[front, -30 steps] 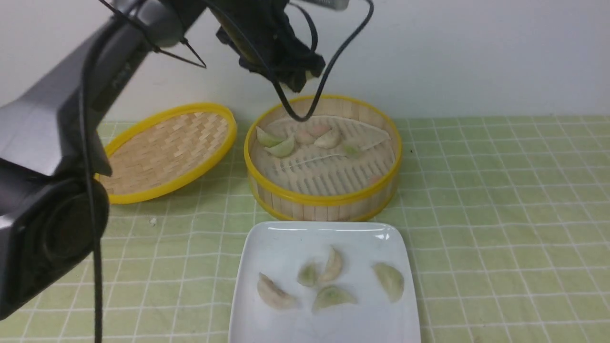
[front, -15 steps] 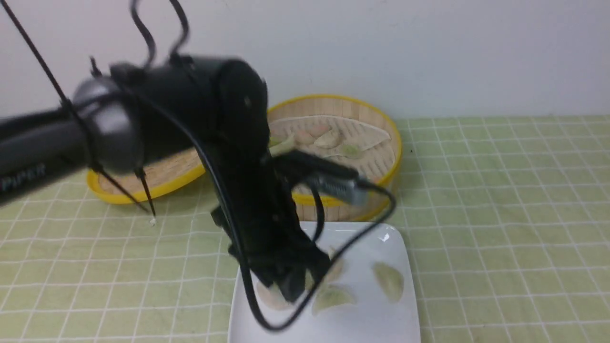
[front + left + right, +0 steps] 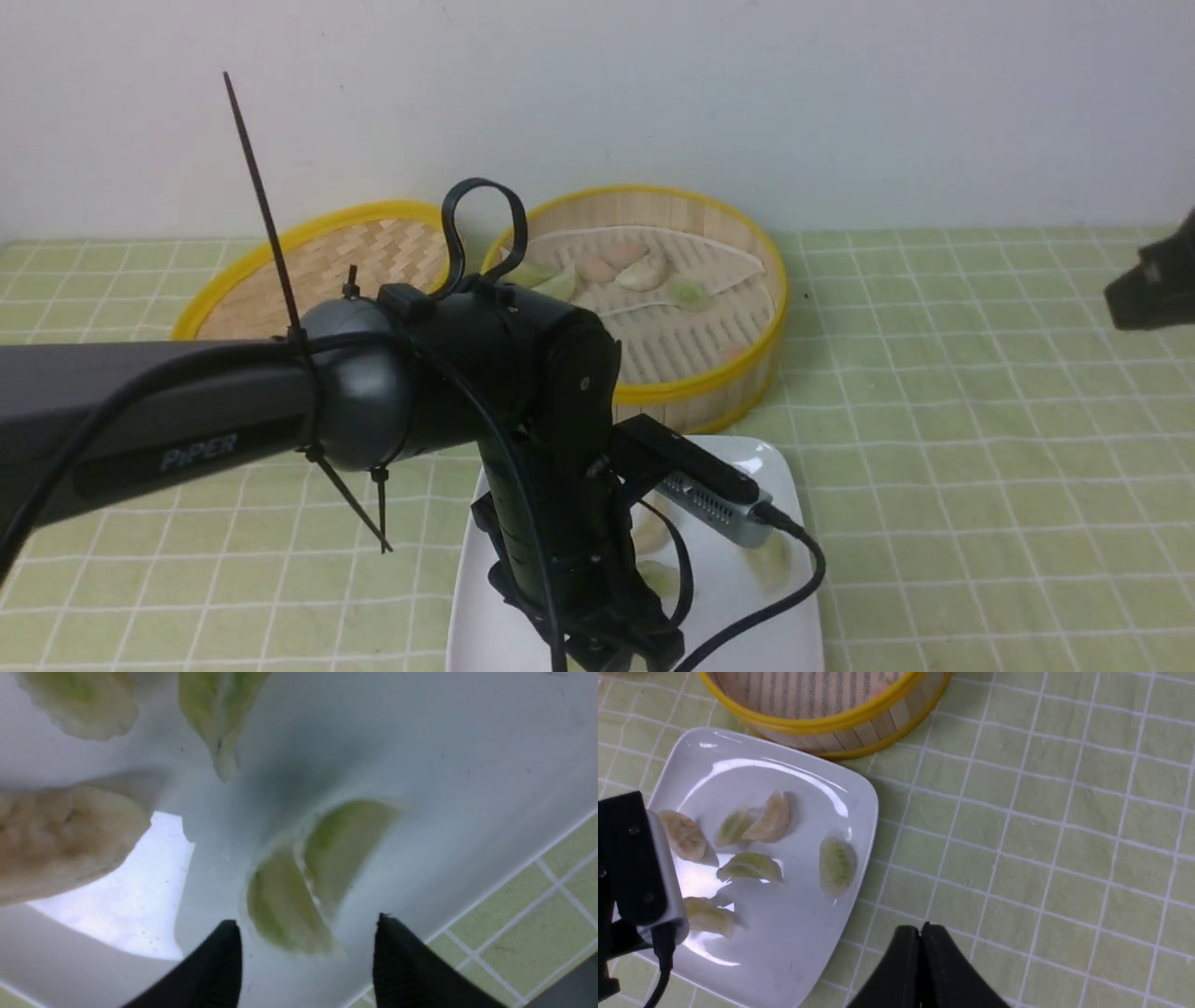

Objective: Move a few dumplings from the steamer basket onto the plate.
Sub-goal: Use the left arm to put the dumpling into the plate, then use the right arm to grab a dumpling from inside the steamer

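Observation:
The white square plate (image 3: 794, 952) holds several dumplings (image 3: 836, 865). My left gripper (image 3: 306, 933) hangs low over the plate's near part (image 3: 747, 453), open. A pale green dumpling (image 3: 327, 858) lies on the plate just past its fingertips (image 3: 224, 952), free of both. In the right wrist view that dumpling (image 3: 707, 914) shows beside the left wrist camera. The steamer basket (image 3: 691, 392) behind the plate still holds several dumplings (image 3: 644, 271) on its liner. My right gripper (image 3: 920, 933) is shut and empty above the cloth, right of the plate, and shows at the front view's right edge (image 3: 1153, 289).
The shallow woven lid (image 3: 327, 271) leans behind left of the basket. A green checked cloth (image 3: 980, 485) covers the table. My left arm (image 3: 448, 392) and its cable cross in front of the basket and hide much of the plate in the front view.
My left arm swung from above the basket down to the plate. Its jaws spread and the green dumpling now lies free on the plate. My right gripper came into the front view at the right.

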Robot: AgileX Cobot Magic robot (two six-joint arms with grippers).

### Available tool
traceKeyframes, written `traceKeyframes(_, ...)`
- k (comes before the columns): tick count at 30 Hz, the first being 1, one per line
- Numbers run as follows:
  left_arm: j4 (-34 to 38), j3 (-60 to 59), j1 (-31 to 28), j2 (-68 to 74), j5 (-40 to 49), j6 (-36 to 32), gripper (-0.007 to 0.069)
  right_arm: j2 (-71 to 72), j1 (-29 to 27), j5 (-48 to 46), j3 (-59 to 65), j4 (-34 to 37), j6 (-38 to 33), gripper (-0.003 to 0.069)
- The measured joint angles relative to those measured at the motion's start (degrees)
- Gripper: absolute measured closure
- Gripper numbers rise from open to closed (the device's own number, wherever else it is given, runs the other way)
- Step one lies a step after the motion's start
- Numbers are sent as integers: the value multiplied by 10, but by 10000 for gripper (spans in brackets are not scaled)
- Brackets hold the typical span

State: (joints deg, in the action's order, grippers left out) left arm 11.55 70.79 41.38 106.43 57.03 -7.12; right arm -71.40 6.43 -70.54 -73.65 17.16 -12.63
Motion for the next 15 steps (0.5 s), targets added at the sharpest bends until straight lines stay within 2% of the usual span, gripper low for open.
traceKeyframes(3, -20, 8, 0, 0, 21, 10, 145, -67, 29, -1, -59, 0, -14, 672)
traceKeyframes(6, -55, 24, 0, -4, 57, 44, 137, -139, 60, 13, -122, -3, -19, 669)
traceKeyframes(8, -100, 28, 0, -19, 80, 79, 213, -218, 76, 37, -197, -10, -20, 666)
traceKeyframes(11, -172, 29, 0, -59, 111, 135, 379, -320, 81, 47, -298, -12, -20, 656)
traceKeyframes(12, -180, 29, 0, -67, 114, 142, 407, -350, 81, 46, -327, -12, -20, 650)
traceKeyframes(13, -200, 29, 0, -91, 117, 160, 492, -380, 81, 44, -355, -10, -22, 643)
traceKeyframes(15, -216, 28, 0, -142, 118, 181, 589, -464, 81, 36, -432, -1, -25, 606)
